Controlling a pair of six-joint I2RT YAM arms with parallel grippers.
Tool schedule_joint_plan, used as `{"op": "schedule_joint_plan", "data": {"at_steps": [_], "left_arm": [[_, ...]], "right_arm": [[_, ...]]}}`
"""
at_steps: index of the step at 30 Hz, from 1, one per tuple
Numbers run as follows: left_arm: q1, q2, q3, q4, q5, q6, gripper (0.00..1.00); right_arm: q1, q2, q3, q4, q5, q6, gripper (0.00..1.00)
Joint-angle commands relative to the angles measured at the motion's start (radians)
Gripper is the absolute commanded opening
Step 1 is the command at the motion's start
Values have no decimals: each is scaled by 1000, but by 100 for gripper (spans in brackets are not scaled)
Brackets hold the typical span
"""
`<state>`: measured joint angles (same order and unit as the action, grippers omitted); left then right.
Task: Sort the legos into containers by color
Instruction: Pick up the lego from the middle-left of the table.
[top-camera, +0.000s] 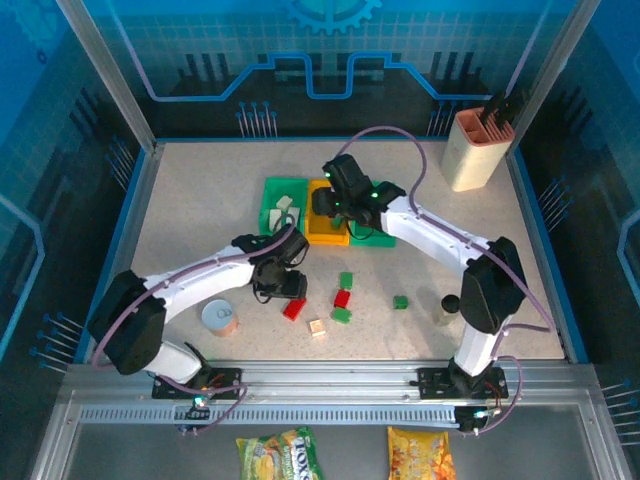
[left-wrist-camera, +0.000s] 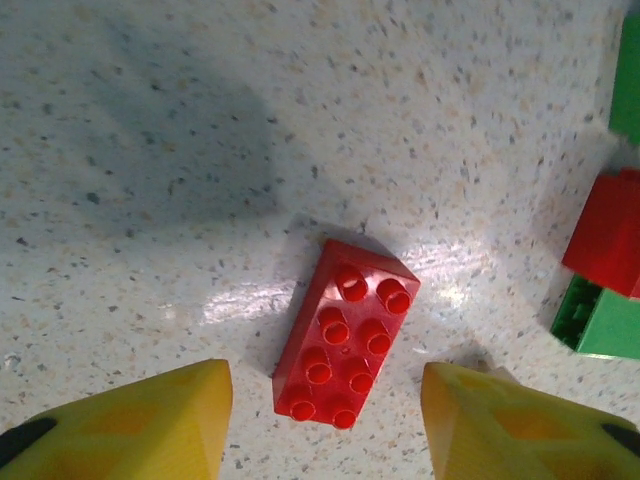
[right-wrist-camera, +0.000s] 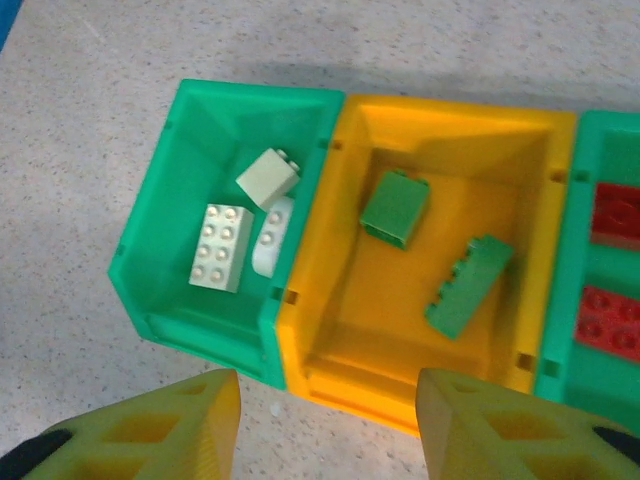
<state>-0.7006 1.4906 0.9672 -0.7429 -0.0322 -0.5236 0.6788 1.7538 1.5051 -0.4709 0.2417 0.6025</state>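
Note:
A red lego (left-wrist-camera: 345, 345) lies flat on the table, studs up, between the spread yellow fingers of my left gripper (left-wrist-camera: 325, 405), which is open and touches nothing. From above, that gripper (top-camera: 288, 295) hangs right over the red brick (top-camera: 293, 309). My right gripper (right-wrist-camera: 325, 410) is open and empty above the near edge of the containers. The left green bin (right-wrist-camera: 150, 250) holds three cream bricks, the orange bin (right-wrist-camera: 400, 340) two green ones, and the right green bin (right-wrist-camera: 570, 300) red ones. Loose green (top-camera: 346, 280), red (top-camera: 342, 298) and cream (top-camera: 318, 327) legos lie mid-table.
A round tin can (top-camera: 220, 318) stands just left of the left gripper. A small dark-capped bottle (top-camera: 450, 305) sits near the right arm's base, with another green brick (top-camera: 400, 301) beside it. A tall beige holder (top-camera: 475, 148) occupies the back right corner.

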Motion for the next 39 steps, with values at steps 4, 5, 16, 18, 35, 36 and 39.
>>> {"op": "schedule_joint_plan", "data": {"at_steps": [4,5,16,18,35,36,39], "left_arm": [[-60,113,85,-98,-31,76,57],[-66,132,97,-110,-45,79,57],[-88,252,145,-135,-51,119,57],[-89,267,149,-135,-51,127,56],[-88,240,172,-125,-66,116,36],[-88,236,183,-127,-70,111,36],[-89,229,215,-127,-75,95,36]], "right_arm": [[-46,-119,-100,-17,24,26,50],[-51,-134,-114,-18,27,26,50],[-71,-208,-184,-41,47,24,50],[-72,-213,-187,-49,49,23,50],[-90,-306,-232,-92,98,13,50],[-93,-312,-236,-94,102,12,50],[-113,-336,-251,-106,106,8,50]]}}
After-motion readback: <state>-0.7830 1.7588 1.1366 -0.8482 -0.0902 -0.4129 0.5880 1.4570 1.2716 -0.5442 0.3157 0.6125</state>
